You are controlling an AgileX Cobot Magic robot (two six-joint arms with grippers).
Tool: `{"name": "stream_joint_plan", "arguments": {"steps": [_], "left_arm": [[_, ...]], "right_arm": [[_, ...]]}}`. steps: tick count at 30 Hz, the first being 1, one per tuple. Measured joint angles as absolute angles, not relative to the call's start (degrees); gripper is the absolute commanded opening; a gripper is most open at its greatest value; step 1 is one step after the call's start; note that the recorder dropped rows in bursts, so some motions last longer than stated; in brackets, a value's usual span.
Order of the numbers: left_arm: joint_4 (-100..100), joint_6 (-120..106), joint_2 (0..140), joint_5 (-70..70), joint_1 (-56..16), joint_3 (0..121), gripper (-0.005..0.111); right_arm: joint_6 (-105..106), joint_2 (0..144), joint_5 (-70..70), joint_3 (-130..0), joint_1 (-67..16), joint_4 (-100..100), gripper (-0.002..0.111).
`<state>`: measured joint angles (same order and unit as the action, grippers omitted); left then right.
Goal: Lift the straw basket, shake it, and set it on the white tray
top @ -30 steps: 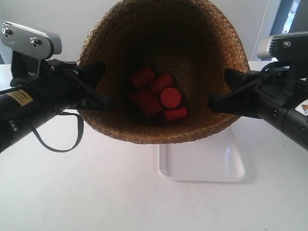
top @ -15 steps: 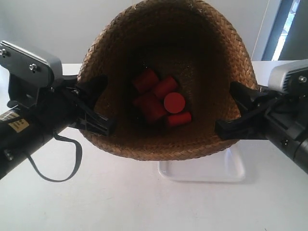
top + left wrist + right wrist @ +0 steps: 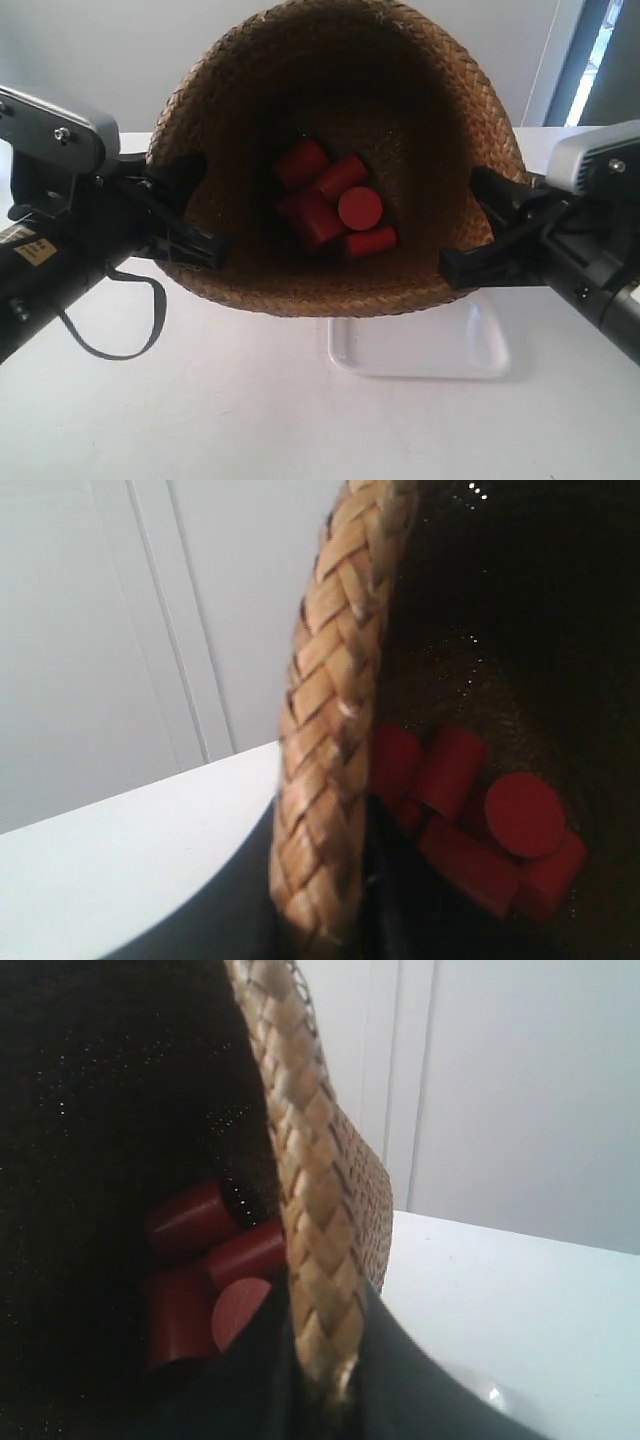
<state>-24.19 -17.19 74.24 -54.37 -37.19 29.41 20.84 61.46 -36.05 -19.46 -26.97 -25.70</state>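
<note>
The brown woven straw basket (image 3: 420, 110) hangs in the air, tipped so its mouth faces the exterior camera. Several red cylinders (image 3: 335, 205) lie inside it. The left gripper (image 3: 195, 215) is shut on the basket's rim (image 3: 330, 750) at the exterior view's left. At the opposite side the right gripper (image 3: 480, 235) is shut on the rim (image 3: 310, 1220). Each gripper has one finger inside and one outside the wall. The white tray (image 3: 420, 350) lies on the table under and behind the basket, partly hidden by it.
A white table (image 3: 200, 410) carries the tray. A black cable loop (image 3: 115, 325) hangs from the arm at the exterior view's left. A grey wall (image 3: 120, 60) stands behind.
The basket has shifted with both arms: it dropped lower between the oldest frame and the middle one, then moved slightly up and left. The cylinders shifted a little inside it.
</note>
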Motion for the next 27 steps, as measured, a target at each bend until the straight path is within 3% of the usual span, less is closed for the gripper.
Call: {"name": "stream_joint_plan", "arguments": {"steps": [13,27], "left_arm": [[-19.2,-16.2,82.9,-55.0,-31.7,36.7,0.000],[-19.2,-16.2,84.2,-54.5,-31.5,37.2,0.000]], "right_arm": [[21.1,77.4,-44.7,-26.3,-26.9,-26.6,0.000],[21.2,78.9,-45.5,-26.7,-26.9,-26.9,0.000]]}}
